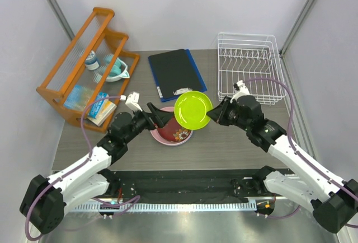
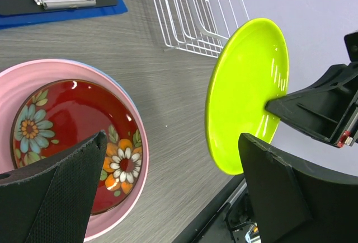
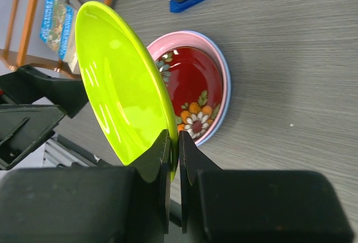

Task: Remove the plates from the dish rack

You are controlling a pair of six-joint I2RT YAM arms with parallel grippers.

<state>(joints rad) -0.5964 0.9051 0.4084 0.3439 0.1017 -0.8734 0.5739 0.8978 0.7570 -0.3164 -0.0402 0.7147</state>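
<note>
Right gripper [image 1: 214, 113] clamps the rim of the small lime-green round plastic plate [image 1: 193, 110], held roughly flat. Its hollow faces up; the left gripper's jaws gape wide.

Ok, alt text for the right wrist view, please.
The right gripper holds a lime green plate by its rim between its fingers, roughly flat above the table. Behind it, a dark red floral plate sits inside a pink plate.

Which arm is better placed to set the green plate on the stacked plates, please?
Probably the right: the right gripper is shut on the rim of the green plate, near the stack. The left gripper is open, holding nothing.
</note>
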